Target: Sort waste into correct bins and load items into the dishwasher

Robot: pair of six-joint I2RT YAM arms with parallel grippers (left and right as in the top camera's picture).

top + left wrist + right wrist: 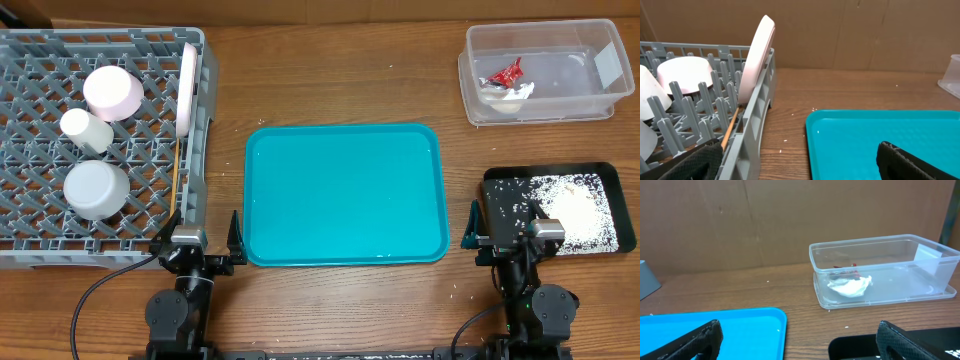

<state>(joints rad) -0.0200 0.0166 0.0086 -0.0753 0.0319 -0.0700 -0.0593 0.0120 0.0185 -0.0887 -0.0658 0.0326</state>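
From overhead we see the whole desk (330,70). The teal tray (345,195) lies in the middle, with the grey dish rack (60,255) at its 9 o'clock. The clear tub (560,45) is at its 1 o'clock and the black tray (622,238) at its 3 o'clock.

Only this view shows the rack's full load. There is 1 pink dish (112,92), 1 white cup (87,130) at the dish's 6 o'clock, and 1 white bowl (97,188) further toward 6. There is also 1 pale pink plate (189,88) on edge along the rack's 3 o'clock wall. The chopsticks (178,180) lie along that same wall (we cannot count the sticks).

The left wrist view adds what overhead flattens: the plate rises well above the rack's rim, slightly tilted.

The right wrist view looks through the tub's wall at 1 red packet (845,266) and 1 white napkin (850,286) on the tub's floor, just beside each other.

The crumbs (570,210) are too many to count. Most are massed toward the black tray's 3 o'clock end, and a few strays lie on the desk.

The left gripper (205,242) sits at the teal tray's 8 o'clock corner. The right gripper (508,235) is over the black tray's 9 o'clock end. Each wrist view shows its 2 fingers (905,162) spread wide, holding nothing.
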